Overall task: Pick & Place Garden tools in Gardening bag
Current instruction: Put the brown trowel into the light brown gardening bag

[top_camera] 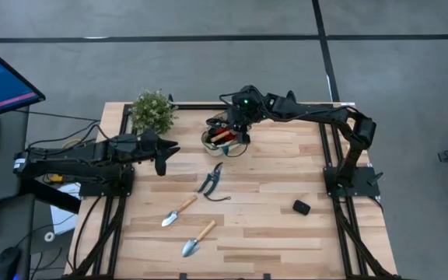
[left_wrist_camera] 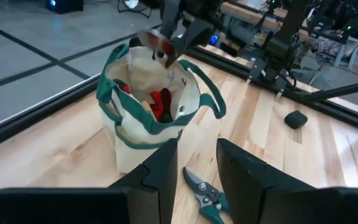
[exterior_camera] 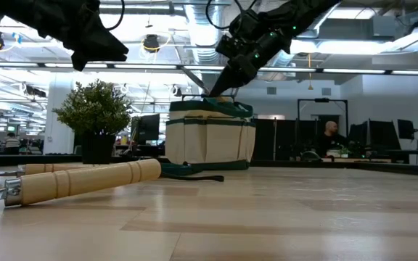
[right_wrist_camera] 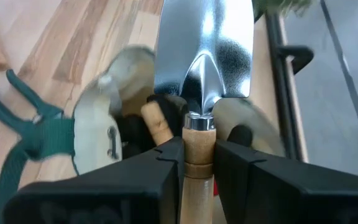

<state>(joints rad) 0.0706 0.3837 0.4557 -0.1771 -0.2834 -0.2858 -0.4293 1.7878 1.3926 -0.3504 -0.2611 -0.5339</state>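
The beige bag with green trim point(top_camera: 225, 138) stands at the table's far middle, next to the plant; red gloves point(left_wrist_camera: 161, 102) and a wooden handle point(right_wrist_camera: 157, 121) show inside it. My right gripper point(top_camera: 238, 123) is just above the bag, shut on a silver-headed trowel point(right_wrist_camera: 205, 50). My left gripper point(top_camera: 166, 152) hovers open and empty left of the bag. The dark-handled shears point(top_camera: 212, 180) and two trowels point(top_camera: 179, 211) point(top_camera: 198, 239) lie flat on the table nearer the front. My right gripper pinches the trowel's wooden handle point(right_wrist_camera: 199, 149) between its two fingers, just behind the metal collar. The handle runs across the fingers and the blade tilts up from them. The fingers slant down toward the bag from its right. The trowel is lifted clear, its blade over the bag's opening.
A bushy green plant point(top_camera: 152, 111) stands at the far left, close to the bag. A small black lump point(top_camera: 301, 207) lies on the right. The bag's green loop handles point(right_wrist_camera: 23, 134) hang out to its sides. Bare wood lies toward the front right.
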